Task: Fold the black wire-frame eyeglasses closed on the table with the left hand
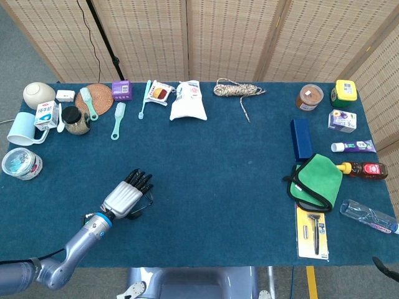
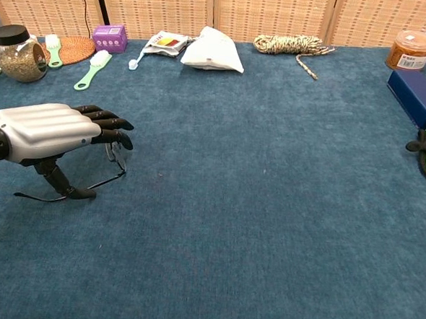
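The black wire-frame eyeglasses (image 2: pixel 107 180) lie on the blue cloth at the front left, mostly under my left hand (image 2: pixel 50 128). The hand hovers palm down over them, its fingers stretched out above the lens front (image 2: pixel 116 152). Its thumb (image 2: pixel 61 184) reaches down and touches the near temple wire, which runs along the cloth to the left. In the head view the left hand (image 1: pixel 126 198) covers the eyeglasses (image 1: pixel 145 204) except for a bit of frame beside the palm. The frame's far side is hidden. A bit of my right hand shows at the head view's lower right edge.
Along the back edge stand a jar (image 2: pixel 18 52), brushes (image 2: pixel 93 68), a purple box (image 2: pixel 110 36), a white pouch (image 2: pixel 211 50) and a rope coil (image 2: pixel 289 44). At the right lie a blue case (image 1: pixel 302 138), a green cloth (image 1: pixel 320 180) and bottles (image 1: pixel 361 169).
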Motion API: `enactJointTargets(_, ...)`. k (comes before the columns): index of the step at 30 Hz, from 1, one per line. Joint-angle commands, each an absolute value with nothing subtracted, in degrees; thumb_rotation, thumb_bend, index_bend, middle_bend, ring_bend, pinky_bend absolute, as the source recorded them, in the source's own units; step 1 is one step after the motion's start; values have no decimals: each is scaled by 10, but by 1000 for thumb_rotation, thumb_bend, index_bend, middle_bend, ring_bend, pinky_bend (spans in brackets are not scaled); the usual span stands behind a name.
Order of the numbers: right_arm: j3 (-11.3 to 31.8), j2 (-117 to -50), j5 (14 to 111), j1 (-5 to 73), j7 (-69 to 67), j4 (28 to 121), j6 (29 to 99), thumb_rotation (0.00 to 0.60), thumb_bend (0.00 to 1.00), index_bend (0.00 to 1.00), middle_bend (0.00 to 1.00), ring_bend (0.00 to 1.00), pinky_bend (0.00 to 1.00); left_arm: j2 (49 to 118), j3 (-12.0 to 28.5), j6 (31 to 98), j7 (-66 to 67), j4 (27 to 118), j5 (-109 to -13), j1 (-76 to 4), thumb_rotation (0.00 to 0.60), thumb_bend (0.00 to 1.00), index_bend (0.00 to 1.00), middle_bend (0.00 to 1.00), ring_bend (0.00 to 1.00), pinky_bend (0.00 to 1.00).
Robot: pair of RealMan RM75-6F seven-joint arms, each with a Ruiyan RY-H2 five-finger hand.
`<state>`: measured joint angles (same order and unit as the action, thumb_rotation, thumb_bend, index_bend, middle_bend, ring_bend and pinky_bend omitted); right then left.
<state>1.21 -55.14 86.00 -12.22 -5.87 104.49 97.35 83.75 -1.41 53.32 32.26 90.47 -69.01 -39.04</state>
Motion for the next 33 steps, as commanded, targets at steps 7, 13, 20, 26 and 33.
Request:
enactJointTargets(7, 14, -551, 858, -122, -55, 1048, 973, 600, 0, 126, 26, 16, 149, 841, -9, 541, 314, 902, -696, -388, 428, 258, 314, 0, 0, 0)
enactJointTargets(13, 14, -551, 857, -121, -51, 1051, 972, 600, 0, 128, 25, 16, 149, 842, -7, 540, 310, 895, -698, -389, 432, 258, 361, 0, 0, 0)
enactJointTargets(20, 14, -550, 856, -121, -47, 1054, 971, 600, 0, 128, 26, 16, 149, 843, -7, 537, 308, 893, -697, -389, 438, 258, 376, 0, 0, 0)
enactJointTargets(26, 14, -549, 855, -122, -47, 1055, 972, 600, 0, 128, 26, 16, 150, 846, -5, 544, 305, 892, -703, -387, 483, 258, 465, 0, 0, 0)
enactJointTargets(33, 15, -548, 854, -122, -47, 1056, 972, 600, 0, 128, 26, 16, 150, 847, -2, 545, 303, 892, -703, -387, 499, 258, 508, 0, 0, 0)
